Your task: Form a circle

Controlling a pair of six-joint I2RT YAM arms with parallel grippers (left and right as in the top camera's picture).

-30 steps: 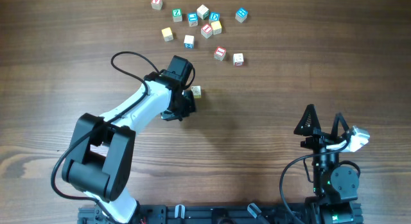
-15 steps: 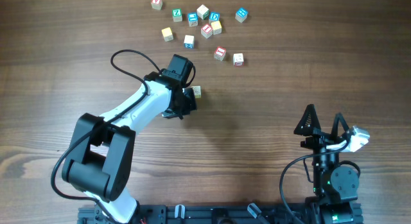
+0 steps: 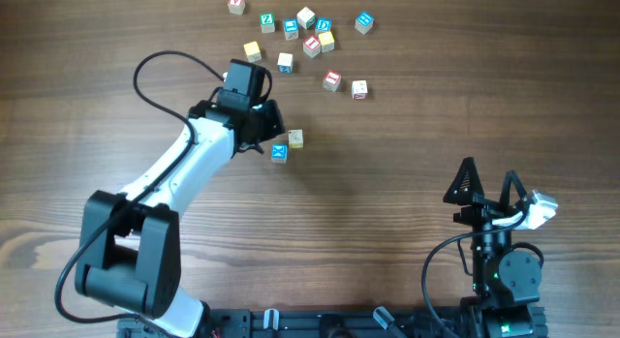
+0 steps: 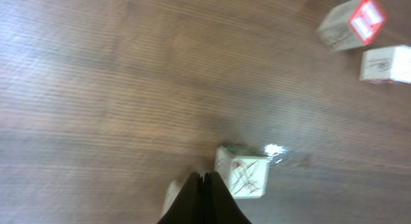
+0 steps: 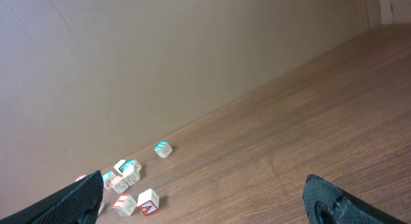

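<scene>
The desk (image 3: 116, 106) fills the overhead view. At its lower right the right tool (image 3: 489, 173) gapes wide and empty. Only the left wrist view shows the left tool (image 4: 204, 198) pinched shut on nothing, its tips just beside the red-scrawled cream cube (image 4: 243, 171). Overhead, the blue-faced cube (image 3: 279, 153) lies near it at centre, with no ring formed yet. The scatter (image 3: 285, 62) lies along the top.

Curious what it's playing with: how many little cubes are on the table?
14. Twelve form a scatter at the top of the overhead view; a cream cube and a blue cube sit apart, by the left arm. The arm may hide more.
</scene>
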